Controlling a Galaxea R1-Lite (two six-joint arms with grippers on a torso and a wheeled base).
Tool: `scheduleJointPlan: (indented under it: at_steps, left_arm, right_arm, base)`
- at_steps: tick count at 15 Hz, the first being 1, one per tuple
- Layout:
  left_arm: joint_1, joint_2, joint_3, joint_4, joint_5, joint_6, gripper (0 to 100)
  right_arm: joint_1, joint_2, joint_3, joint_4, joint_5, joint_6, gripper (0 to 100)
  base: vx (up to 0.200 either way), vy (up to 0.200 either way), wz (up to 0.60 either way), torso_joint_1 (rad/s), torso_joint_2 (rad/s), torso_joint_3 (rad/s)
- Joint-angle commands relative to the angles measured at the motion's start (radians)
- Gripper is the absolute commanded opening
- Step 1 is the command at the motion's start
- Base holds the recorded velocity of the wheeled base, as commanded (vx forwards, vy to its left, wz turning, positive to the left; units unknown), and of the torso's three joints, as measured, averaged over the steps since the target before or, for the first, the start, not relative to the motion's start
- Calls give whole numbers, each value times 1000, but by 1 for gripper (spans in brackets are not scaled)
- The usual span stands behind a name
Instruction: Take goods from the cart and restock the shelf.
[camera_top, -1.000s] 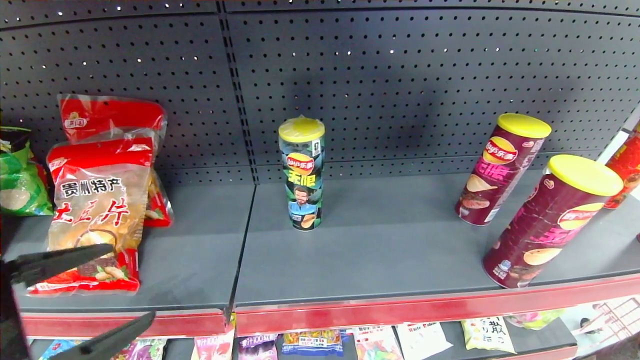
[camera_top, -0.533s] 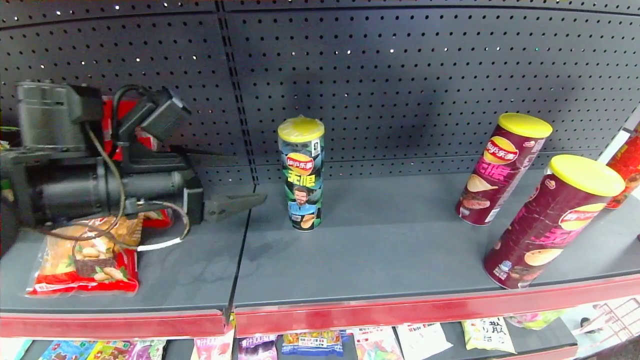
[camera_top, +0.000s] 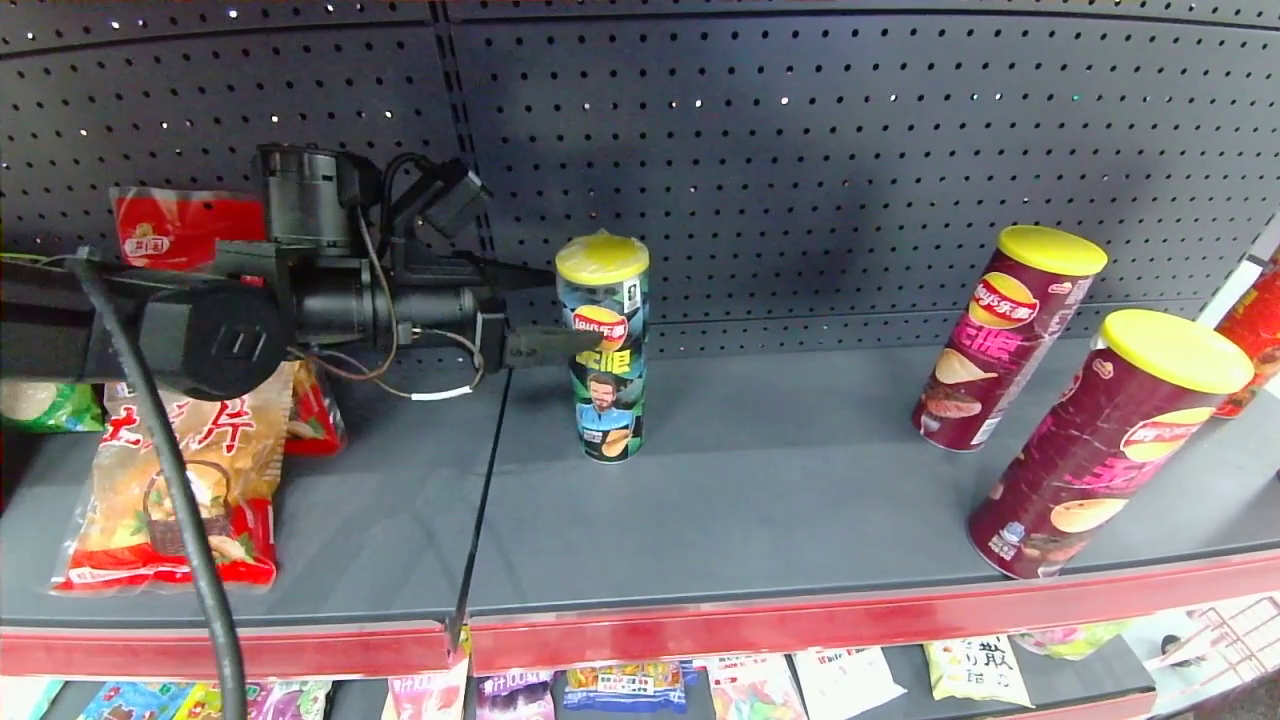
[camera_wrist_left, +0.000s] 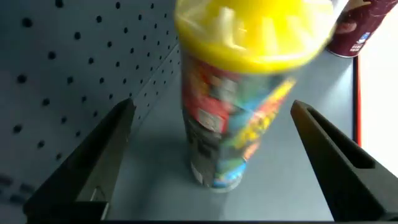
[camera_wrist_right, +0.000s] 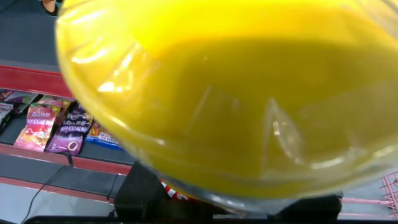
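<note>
Upright on the grey metal shelf (camera_top: 760, 500), near the perforated back panel (camera_top: 850, 150): a green-and-blue cylindrical chip can with a yellow plastic lid (camera_top: 603, 350). Flanked by the left gripper (camera_wrist_left: 211, 104), spread wide, one finger on each side, gripping nothing. Close before the right gripper (camera_wrist_right: 224, 213): a large yellow plastic lid (camera_wrist_right: 236, 93); grip impossible to tell.

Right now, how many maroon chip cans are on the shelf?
2. One maroon chip can stands at the back right of the shelf; the second maroon chip can stands nearer the front lip, farther right. Others may sit beyond the right edge.
</note>
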Motion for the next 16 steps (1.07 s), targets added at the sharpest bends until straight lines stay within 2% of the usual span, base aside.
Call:
scheduleJointPlan:
  at_steps: [1,8,16]
  left_arm:
    - [0,46,-32,1,-12,0,100]
    - [-22,89,-66,-1,-45,-1,100]
    - [-25,102,-89,-2,-51,-6,100]
  right_arm:
    - [1,5,0,0,0,0,0]
    - [1,13,-2,0,0,0,0]
    - [1,17,-2,0,0,0,0]
  base:
    - [0,0,0,0,0,0]
    - [0,0,0,0,0,0]
    - [0,0,0,0,0,0]
